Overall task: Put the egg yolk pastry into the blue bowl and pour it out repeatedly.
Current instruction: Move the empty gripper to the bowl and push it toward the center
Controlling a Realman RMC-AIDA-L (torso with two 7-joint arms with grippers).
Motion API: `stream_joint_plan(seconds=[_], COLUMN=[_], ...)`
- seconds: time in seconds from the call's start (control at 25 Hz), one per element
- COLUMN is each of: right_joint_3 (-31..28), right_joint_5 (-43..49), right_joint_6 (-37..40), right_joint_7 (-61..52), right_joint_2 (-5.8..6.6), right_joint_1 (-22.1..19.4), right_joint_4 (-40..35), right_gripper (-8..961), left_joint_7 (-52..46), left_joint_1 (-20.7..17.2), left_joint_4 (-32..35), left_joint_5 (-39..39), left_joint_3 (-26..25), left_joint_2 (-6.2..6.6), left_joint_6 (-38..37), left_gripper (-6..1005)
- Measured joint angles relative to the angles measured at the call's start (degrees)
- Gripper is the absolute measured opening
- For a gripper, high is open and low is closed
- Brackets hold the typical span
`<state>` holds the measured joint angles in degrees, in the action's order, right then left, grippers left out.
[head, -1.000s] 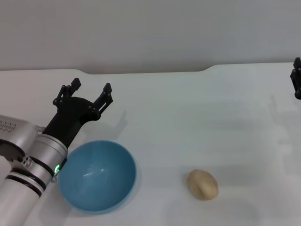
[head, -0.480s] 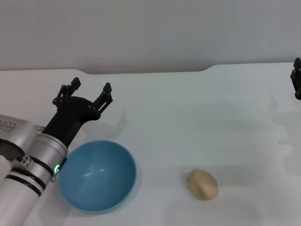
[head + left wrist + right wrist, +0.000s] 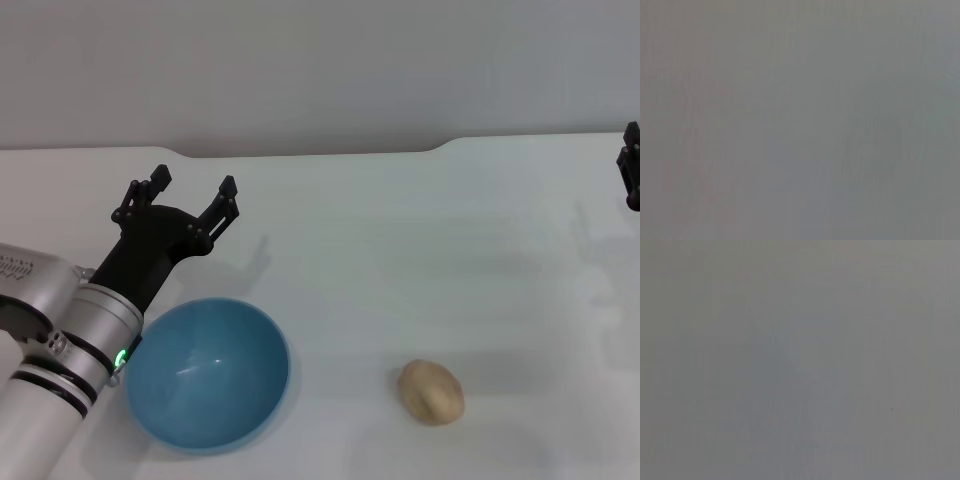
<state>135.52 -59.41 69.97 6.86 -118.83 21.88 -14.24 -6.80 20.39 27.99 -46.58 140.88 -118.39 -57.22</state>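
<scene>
The egg yolk pastry (image 3: pixel 431 392) lies bare on the white table (image 3: pixel 420 240), near the front edge and a little right of centre. It is a pale tan lump with a faint crease across its surface, and nothing touches it. No print or wrapper shows on it. To its left, well apart, the blue bowl (image 3: pixel 207 373) stands upright on the table with its hollow showing nothing inside; no mark or label can be read on it.

The left gripper (image 3: pixel 190 193) hovers beyond the bowl's far left rim, its two black fingers spread wide and gripping nothing. The pastry sits far to its right and nearer the front. The left arm's silver sleeve runs down past the bowl's left side, with a small green light (image 3: pixel 120 356) beside the rim.

The right gripper (image 3: pixel 631 170) is only a sliver at the right edge, well beyond the pastry; whether it is spread or closed cannot be told.

Both wrist views show only flat grey.
</scene>
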Motion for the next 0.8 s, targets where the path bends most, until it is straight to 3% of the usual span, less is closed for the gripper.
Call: stream_joint_plan(seconds=[0.8], right_joint_3=[0.00], right_joint_5=[0.00], right_joint_6=[0.00], right_joint_7=[0.01], right_joint_2=[0.00], right_joint_1=[-0.20], right_joint_4=[0.18], right_gripper=[533], left_joint_7=[0.04], left_joint_1=[0.10], left_joint_4=[-0.13], left_joint_5=[0.00], left_joint_3=[0.00], left_joint_2=[-0.02], left_joint_6=[0.00], left_gripper=[859])
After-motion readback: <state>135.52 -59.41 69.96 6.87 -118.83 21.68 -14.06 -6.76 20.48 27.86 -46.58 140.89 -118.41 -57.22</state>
